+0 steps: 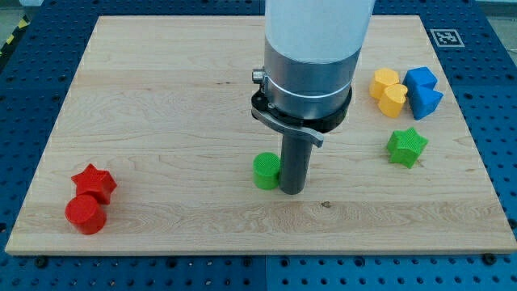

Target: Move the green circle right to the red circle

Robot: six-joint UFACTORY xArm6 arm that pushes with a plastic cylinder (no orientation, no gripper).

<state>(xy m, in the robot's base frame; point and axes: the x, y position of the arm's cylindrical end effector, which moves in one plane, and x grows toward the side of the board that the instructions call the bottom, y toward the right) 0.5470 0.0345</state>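
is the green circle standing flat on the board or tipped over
Flat. The green circle sits with its round top face up on the board, touching my tip on its left side.

Green circle (265, 170), red circle (85, 214), pale wood-grain board (161, 97).

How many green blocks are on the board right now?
2: the green circle mid-board, touching my tip on its left side, and a green star at the view's right. The arm could hide others.

arm (317, 24) — white casing | silver collar | dark rod — my tip (292, 191)
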